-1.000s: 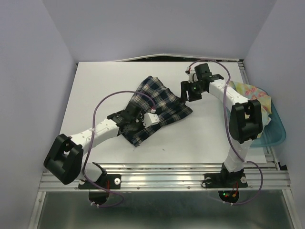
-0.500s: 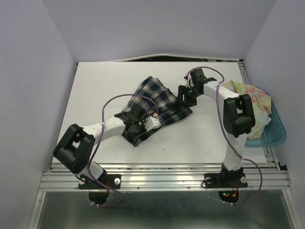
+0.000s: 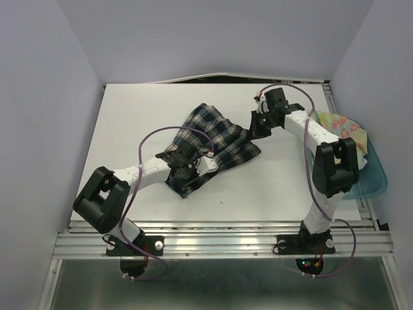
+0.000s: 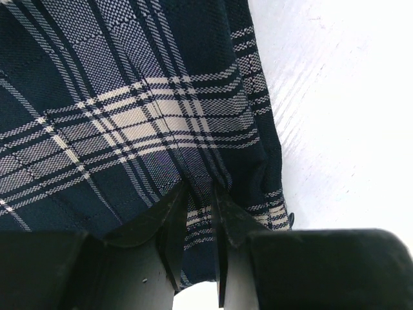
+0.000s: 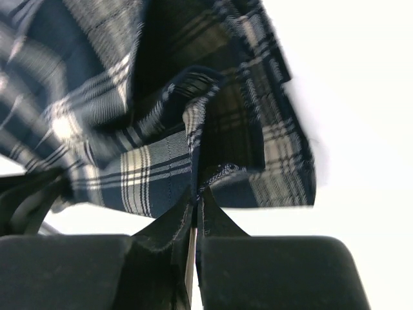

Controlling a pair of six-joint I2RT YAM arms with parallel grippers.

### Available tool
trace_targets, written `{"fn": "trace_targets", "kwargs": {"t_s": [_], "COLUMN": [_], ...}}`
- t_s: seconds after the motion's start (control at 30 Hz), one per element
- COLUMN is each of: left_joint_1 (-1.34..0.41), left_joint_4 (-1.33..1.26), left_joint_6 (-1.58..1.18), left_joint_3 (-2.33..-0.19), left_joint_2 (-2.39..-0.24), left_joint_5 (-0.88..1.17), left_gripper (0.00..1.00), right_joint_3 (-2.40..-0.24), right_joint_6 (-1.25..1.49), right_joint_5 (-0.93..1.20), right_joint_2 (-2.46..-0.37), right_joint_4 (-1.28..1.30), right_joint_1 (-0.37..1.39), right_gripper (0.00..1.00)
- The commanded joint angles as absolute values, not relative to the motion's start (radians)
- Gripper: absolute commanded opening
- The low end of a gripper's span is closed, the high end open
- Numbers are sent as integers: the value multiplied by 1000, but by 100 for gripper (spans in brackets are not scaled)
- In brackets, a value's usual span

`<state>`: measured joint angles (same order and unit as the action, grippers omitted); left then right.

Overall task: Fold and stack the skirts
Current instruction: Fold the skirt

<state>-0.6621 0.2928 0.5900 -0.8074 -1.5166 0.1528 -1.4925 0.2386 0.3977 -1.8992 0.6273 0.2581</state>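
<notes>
White table [image 3: 129, 116], plaid skirt [image 3: 222, 132] at centre: your left gripper [image 4: 200, 194] clamps its 7 o'clock hem, your right gripper [image 5: 195, 197] pinches its 2 o'clock edge. Still being spread, by the look of it; next, draw the right edge outward.

The navy plaid skirt [image 3: 216, 143] lies rumpled at centre; pastel floral skirt [image 3: 345, 126], seemingly bunched, far right.
</notes>
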Motion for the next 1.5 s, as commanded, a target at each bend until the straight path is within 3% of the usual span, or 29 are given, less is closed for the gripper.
{"fn": "trace_targets", "kwargs": {"t_s": [0.0, 0.37, 0.83, 0.87, 0.9, 0.97, 1.0, 1.1, 1.3, 1.37, 1.47], "left_joint_1": [-670, -670, -744, -776, -782, -781, -781, -714, -450, -393, -257], "left_joint_4": [324, 325, 420, 426, 445, 451, 456, 468, 361, 339, 282], "left_joint_6": [571, 552, 574, 566, 549, 525, 494, 431, 334, 305, 194], "left_joint_3": [-790, -781, -794, -808, -846, -920, -946, -1055, -1080, -1075, -1066], "left_joint_2": [-1562, -1562, -1416, -1393, -1379, -1330, -1315, -1304, -1285, -1319, -1362], "left_joint_5": [147, 146, 282, 310, 331, 383, 388, 431, 496, 440, 520], "left_gripper": [31, 31, 37, 38, 43, 47, 48, 49, 48, 46, 47], "right_joint_3": [-1405, -1175, -1495, -1515, -1557, -1600, -1617, -1672, -1744, -1741, -1704], "right_joint_6": [196, 192, 169, 163, 149, 132, 126, 121, 144, 144, 95], "right_joint_5": [336, 213, 141, 153, 173, 238, 251, 303, 527, 622, 676], "right_joint_2": [-1744, -1815, -1979, -1973, -1965, -1939, -1927, -1875, -1865, -1878, -1882], "right_joint_4": [607, 520, 471, 474, 482, 508, 518, 506, 489, 492, 526], "right_joint_1": [239, 239, 158, 158, 158, 158, 158, 158, 210, 241, 375], "right_gripper": [1, 1, 1, 4, 18, 37, 58, 81, 80, 77, 68]}}
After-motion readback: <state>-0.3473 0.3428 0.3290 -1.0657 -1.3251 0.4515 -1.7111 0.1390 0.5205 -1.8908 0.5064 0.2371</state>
